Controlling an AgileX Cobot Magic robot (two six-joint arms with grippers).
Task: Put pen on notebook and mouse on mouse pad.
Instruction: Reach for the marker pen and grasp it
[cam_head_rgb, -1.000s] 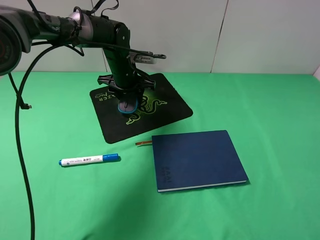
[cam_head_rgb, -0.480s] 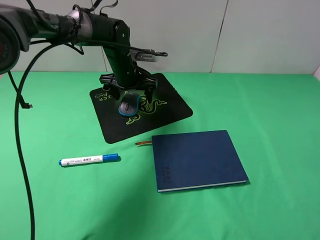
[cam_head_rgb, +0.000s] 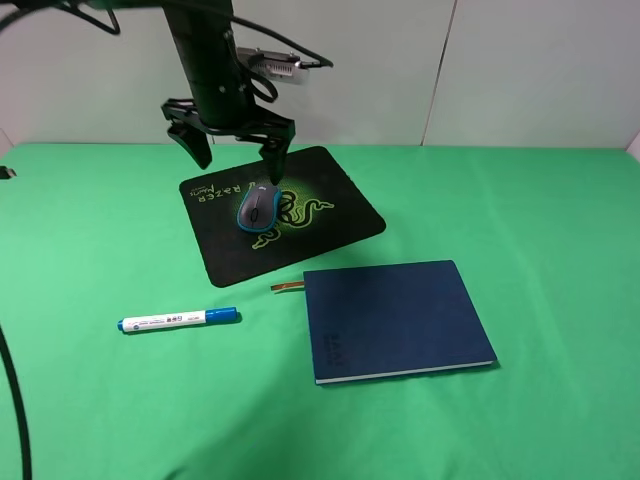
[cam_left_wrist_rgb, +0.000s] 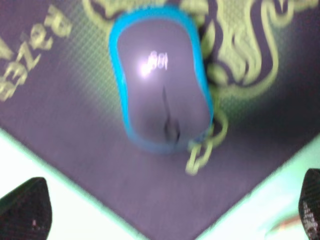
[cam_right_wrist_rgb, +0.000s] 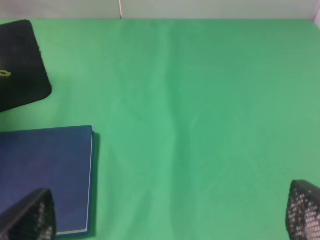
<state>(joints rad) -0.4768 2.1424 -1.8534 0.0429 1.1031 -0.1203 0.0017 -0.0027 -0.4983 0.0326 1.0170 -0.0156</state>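
- Left wrist view: left gripper (cam_left_wrist_rgb: 167, 212) had its fingers (cam_left_wrist_rgb: 25, 212) spread wide, gripping and touching nothing, hovering above the mouse (cam_left_wrist_rgb: 160, 80).
- Likewise the right gripper (cam_right_wrist_rgb: 166, 212) was wide apart and empty, over bare cloth (cam_right_wrist_rgb: 200, 125) beside the notebook (cam_right_wrist_rgb: 45, 175).
- Done, by the look of it: mouse sat on the pad (cam_head_rgb: 330, 215), near its middle.
- Left to do: pen (cam_head_rgb: 178, 320) lay on the cloth, well apart from the notebook, on the left arm's side.
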